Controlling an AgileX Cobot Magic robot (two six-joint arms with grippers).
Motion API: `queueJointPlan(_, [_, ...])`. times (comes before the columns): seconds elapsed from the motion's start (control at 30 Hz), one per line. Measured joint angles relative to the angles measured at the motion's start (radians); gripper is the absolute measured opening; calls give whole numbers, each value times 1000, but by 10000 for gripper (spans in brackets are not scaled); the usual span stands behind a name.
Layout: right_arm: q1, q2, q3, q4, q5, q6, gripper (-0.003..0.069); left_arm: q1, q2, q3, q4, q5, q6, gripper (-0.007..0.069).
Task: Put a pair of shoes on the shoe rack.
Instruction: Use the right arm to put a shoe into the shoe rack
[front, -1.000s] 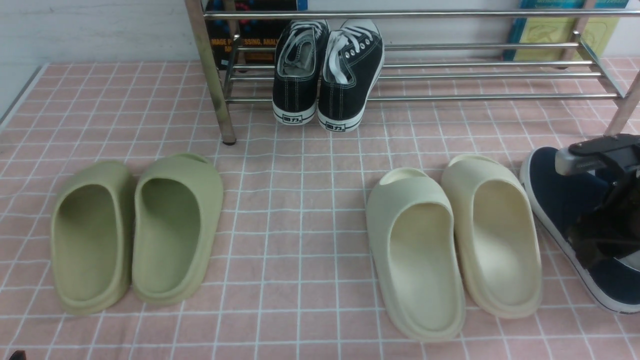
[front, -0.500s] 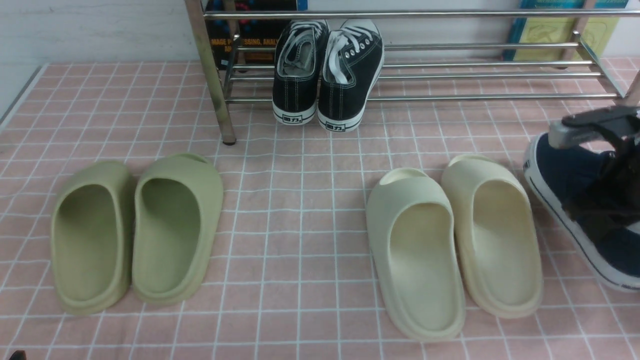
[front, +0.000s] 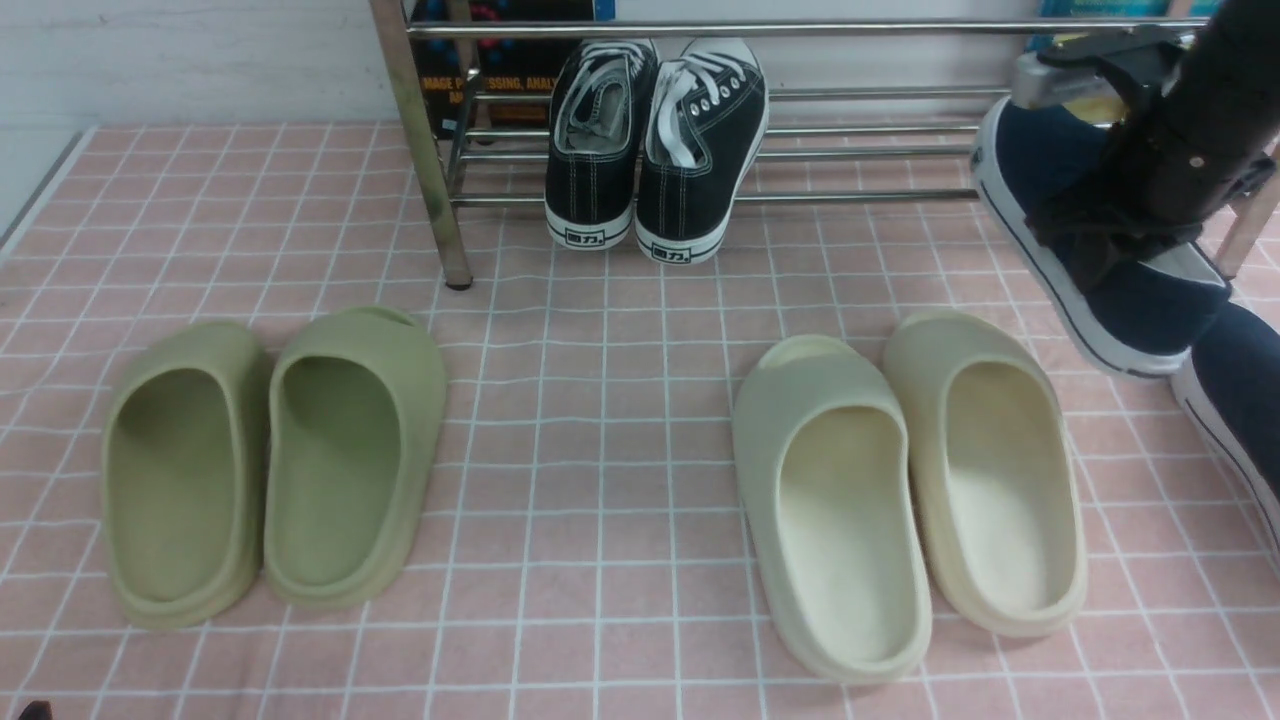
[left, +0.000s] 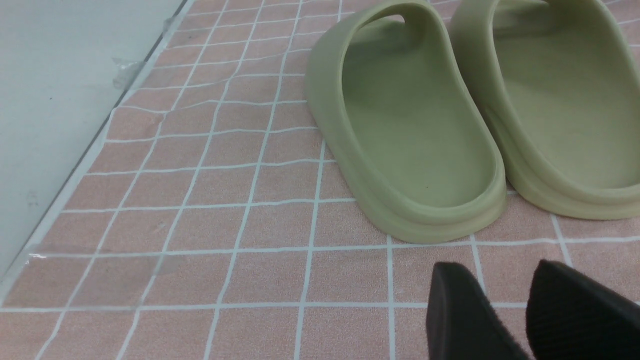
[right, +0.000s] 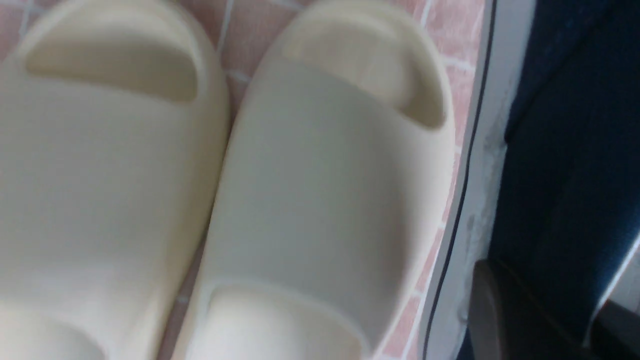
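Observation:
My right gripper (front: 1112, 232) is shut on the side wall of one navy-blue slip-on shoe (front: 1045, 165) and holds it in the air, toe up, just in front of the right end of the steel shoe rack (front: 870, 152). The right wrist view shows part of this shoe (right: 575, 125) at its right edge, beside the cream slides. The other navy shoe (front: 1240, 400) lies on the floor at the right edge, partly cut off. My left gripper (left: 502, 300) is open and empty, low over the floor near the green slides.
Two black lace-up sneakers (front: 650, 150) sit on the rack's left part. Cream foam slides (front: 900, 490) lie right of centre, in front and to the left of the held shoe. Green slides (front: 270, 460) lie at the left. Pink checked cloth (front: 600, 400) covers the floor; books stand behind the rack.
My right gripper has lifted the navy shoe off the floor and carried it up and back to the rack's right end. The second navy shoe now shows at the right edge.

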Motion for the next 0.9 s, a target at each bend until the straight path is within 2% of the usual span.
queueJointPlan(0.33, [0, 344, -538, 1, 79, 22, 20, 0, 0, 0, 0, 0, 0, 237])
queueJointPlan(0.43, [0, 397, -622, 1, 71, 28, 20, 0, 0, 0, 0, 0, 0, 237])
queueJointPlan(0.8, [0, 416, -648, 1, -59, 29, 36, 0, 0, 0, 1, 0, 0, 237])
queueJointPlan(0.9, [0, 416, -648, 1, -58, 29, 68, 0, 0, 0, 1, 0, 0, 237])
